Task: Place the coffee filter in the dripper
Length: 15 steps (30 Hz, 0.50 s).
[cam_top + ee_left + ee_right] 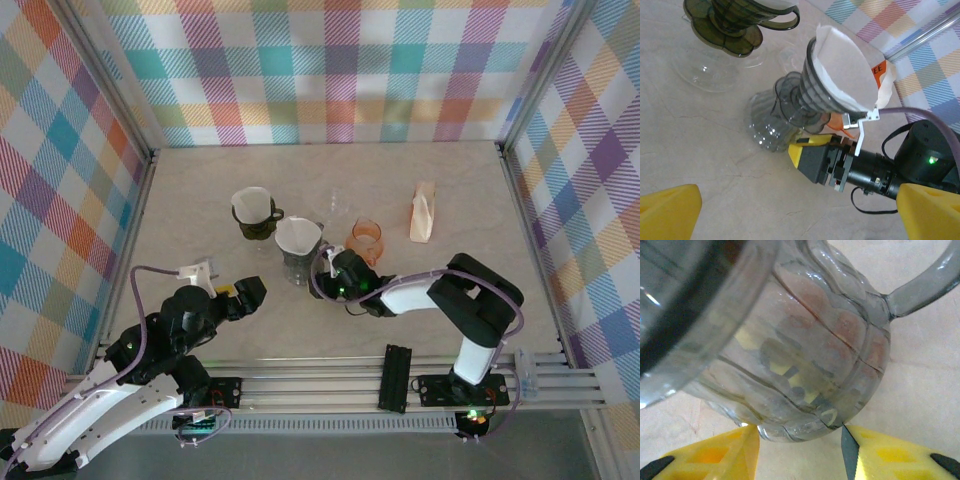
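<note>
Filter (845, 70) lines dripper (812, 97) atop server (767, 127) gripped by right end effector (330, 270).

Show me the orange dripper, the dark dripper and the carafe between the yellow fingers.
Orange dripper (365, 240): top view, on its side wall.
Dark dripper (257, 227): top view, on its dark body.
Carafe (805, 340): right wrist view, on its ribbed glass belly.
</note>
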Available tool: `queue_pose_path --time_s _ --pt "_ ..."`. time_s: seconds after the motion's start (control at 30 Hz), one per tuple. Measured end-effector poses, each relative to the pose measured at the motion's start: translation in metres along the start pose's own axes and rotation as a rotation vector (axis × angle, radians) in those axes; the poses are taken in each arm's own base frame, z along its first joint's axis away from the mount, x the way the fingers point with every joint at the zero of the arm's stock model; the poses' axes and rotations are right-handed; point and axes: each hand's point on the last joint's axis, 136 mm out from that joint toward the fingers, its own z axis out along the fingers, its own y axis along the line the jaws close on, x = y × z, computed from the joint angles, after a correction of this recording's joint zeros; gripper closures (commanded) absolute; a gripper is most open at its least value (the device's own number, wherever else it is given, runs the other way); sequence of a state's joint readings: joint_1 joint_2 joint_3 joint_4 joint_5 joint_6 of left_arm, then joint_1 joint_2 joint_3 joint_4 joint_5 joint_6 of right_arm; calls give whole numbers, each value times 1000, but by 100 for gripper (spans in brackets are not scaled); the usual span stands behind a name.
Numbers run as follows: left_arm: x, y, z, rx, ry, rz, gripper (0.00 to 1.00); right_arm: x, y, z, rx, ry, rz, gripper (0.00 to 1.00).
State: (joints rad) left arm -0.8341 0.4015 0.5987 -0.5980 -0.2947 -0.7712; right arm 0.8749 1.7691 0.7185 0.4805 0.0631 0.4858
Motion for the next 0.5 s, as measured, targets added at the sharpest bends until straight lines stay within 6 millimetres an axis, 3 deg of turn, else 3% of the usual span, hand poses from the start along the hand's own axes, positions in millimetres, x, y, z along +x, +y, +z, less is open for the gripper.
queue_pose_path --time_s 0.33,0.5 --pt "10 10 5 -22 18 2 0 -5 -3 9 7 1 30 37" --pt "11 13 5 -28 12 -9 0 11 -10 -16 21 22 65 31"
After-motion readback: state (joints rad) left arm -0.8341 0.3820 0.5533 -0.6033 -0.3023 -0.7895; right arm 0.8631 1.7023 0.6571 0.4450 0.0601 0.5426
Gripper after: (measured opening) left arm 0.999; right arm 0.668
